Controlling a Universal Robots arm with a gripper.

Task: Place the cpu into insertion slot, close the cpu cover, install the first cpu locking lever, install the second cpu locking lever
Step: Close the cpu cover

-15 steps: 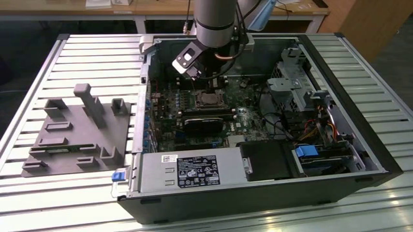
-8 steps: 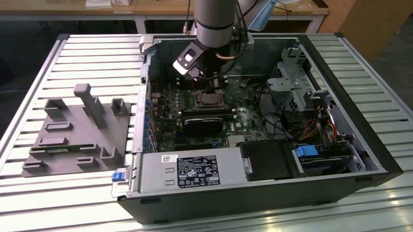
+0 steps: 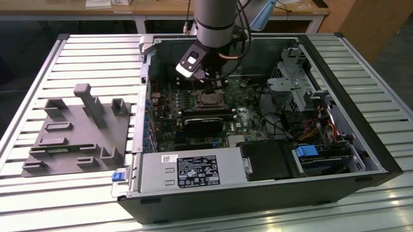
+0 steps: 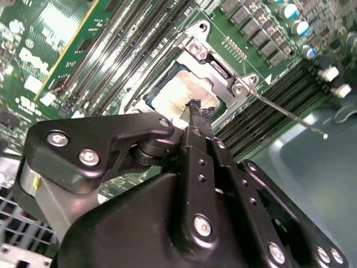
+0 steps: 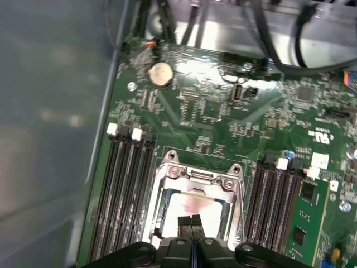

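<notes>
In the exterior view we see the arm over the open case [image 3: 258,203]. The gripper [image 3: 208,89] hangs right above the slot [image 3: 208,100], which lies at 12 o'clock of the black block [image 3: 203,126]. A grey fixture [image 3: 77,135] sits on the slatted table [image 3: 84,58], at 9 o'clock of the case.

In both wrist views the fingers [image 5: 185,223] are clenched together with nothing between them. Their tips are at the cpu [image 5: 192,202]; whether they touch it or sit just above, we can't tell. The cpu lies flat in the slot. The cover [image 5: 233,201] looks to be down around it, probably closed. In the second wrist view one lever [image 4: 284,111] sticks out free over the memory slots [image 4: 284,89].
</notes>
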